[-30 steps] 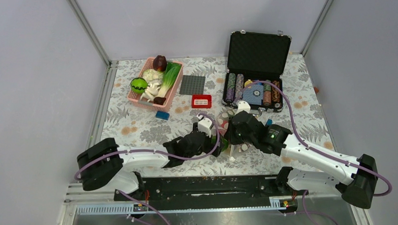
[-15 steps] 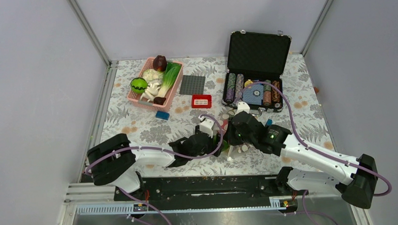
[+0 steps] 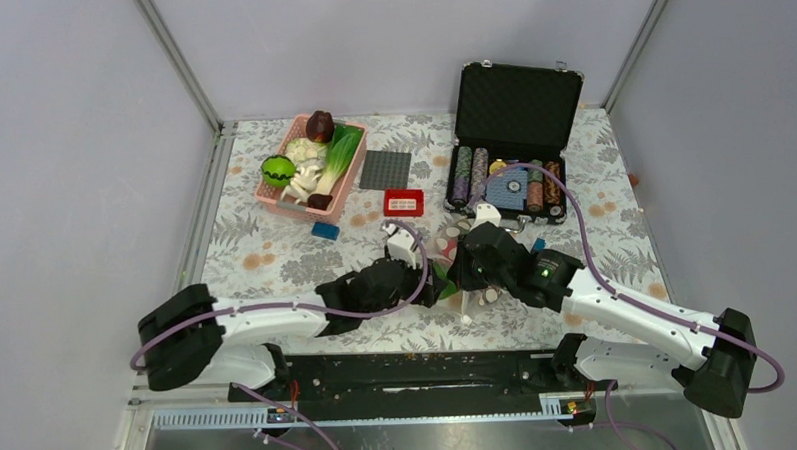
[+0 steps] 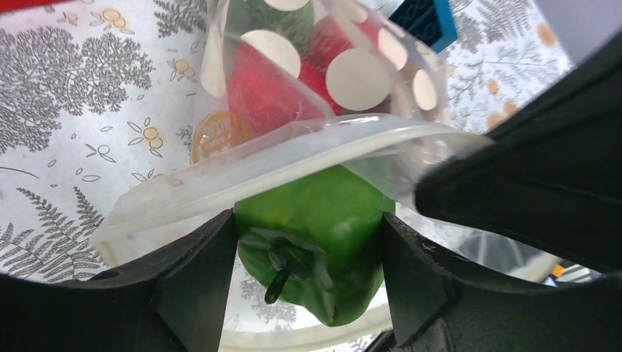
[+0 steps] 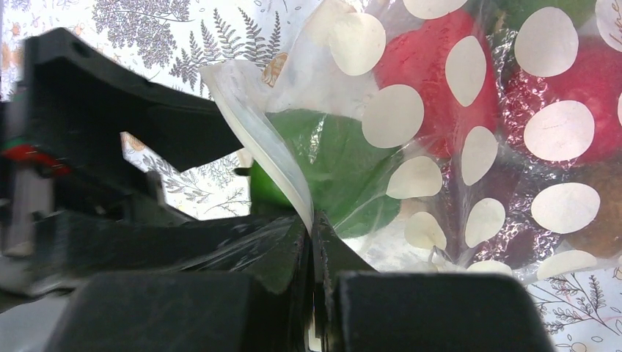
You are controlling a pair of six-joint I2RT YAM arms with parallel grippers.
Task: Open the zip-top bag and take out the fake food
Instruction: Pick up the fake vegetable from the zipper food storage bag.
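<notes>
so the left gripper (image 4: 308, 246) is squeezing the green pepper (image 4: 315, 209) at the mouth of the dotted zip-top bag (image 4: 352, 73), lower middle of its wrist view, and the right gripper (image 5: 312, 246) is pinched tight on the bag's rim, bottom centre of its view

counter (image 3: 266, 260): basket (image 3: 271, 198) at far left, case (image 3: 518, 106) at far right, lid stood up behind it. mat (image 3: 386, 169) flat between the two. box (image 3: 403, 202) just nearer than the mat; block (image 3: 325, 230) nearer and left of that, just before the basket. bag (image 5: 469, 147) mid counter on the near side, between the pincers: left pincer (image 4: 306, 227) at its left, right pincer (image 5: 312, 235) at its right, pinching the bag's rim. pepper (image 4: 323, 205) at the bag's mouth, between the left pincer's fingers (image 4: 198, 279), touching both.
</notes>
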